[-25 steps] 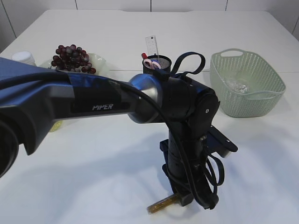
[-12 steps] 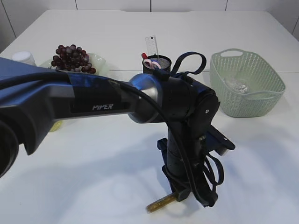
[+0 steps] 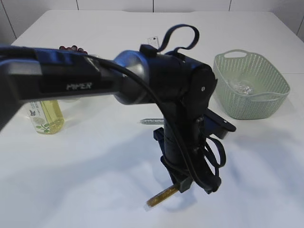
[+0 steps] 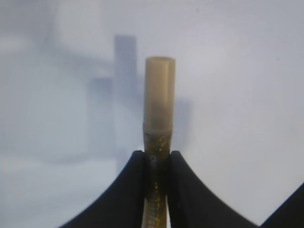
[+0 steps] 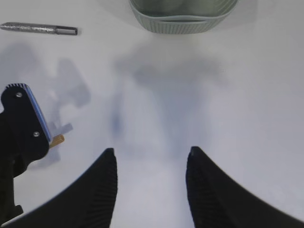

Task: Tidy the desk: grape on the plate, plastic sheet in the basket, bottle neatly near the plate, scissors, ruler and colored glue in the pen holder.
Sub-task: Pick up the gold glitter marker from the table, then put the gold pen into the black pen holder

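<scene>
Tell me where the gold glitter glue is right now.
The gold glue tube is clamped in the left gripper, low in the exterior view's middle.

"PIPER" stands in pale letters on the left arm point(image 3: 78, 86). The bottle point(image 3: 46, 115) bears a label with a green leaf print; its small writing cannot be read. The ruler point(image 3: 153, 40) shows marks too small to read.

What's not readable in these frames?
- Exterior view: the left arm hides the pen holder and most of the grapes.
- Exterior view: basket contents too small to identify.
- Left wrist view: gold glue tube lower end cut off between the fingers.
</scene>
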`<state>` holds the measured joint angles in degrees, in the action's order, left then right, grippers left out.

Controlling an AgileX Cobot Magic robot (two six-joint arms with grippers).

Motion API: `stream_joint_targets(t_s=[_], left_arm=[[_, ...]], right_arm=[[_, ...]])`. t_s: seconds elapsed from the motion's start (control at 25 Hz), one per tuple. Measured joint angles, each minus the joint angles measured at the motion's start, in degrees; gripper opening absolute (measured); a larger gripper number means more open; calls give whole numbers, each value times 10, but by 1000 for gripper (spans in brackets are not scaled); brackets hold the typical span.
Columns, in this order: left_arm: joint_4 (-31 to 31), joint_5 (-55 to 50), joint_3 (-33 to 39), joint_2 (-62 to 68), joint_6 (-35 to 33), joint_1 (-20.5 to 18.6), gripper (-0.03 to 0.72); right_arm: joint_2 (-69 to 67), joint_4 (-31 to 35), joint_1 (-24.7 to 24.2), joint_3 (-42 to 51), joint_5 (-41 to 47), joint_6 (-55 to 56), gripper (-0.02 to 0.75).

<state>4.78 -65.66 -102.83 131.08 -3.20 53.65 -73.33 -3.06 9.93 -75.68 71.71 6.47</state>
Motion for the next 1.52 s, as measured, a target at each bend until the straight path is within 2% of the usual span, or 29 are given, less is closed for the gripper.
stream_joint_targets(t_s=[0.16, 0.32, 0.68, 0.88, 1.04, 1.16, 1.28, 1.52], left_arm=[[11, 8, 50, -55, 0, -19, 96], [24, 82, 142, -141, 1, -39, 96], [30, 474, 437, -337, 2, -67, 96], [32, 657, 536, -368, 2, -71, 96], [31, 802, 554, -368, 2, -77, 96], [31, 888, 552, -368, 2, -96, 96], [31, 916, 529, -368, 2, -126, 96], [24, 933, 430, -307, 2, -176, 96]], right_arm=[[0, 2, 0, 0, 0, 0, 384], [0, 4, 0, 0, 0, 0, 384], [0, 11, 0, 0, 0, 0, 384], [0, 11, 0, 0, 0, 0, 384], [0, 12, 0, 0, 0, 0, 384], [0, 13, 0, 0, 0, 0, 384], [0, 13, 0, 0, 0, 0, 384], [0, 14, 0, 0, 0, 0, 384]])
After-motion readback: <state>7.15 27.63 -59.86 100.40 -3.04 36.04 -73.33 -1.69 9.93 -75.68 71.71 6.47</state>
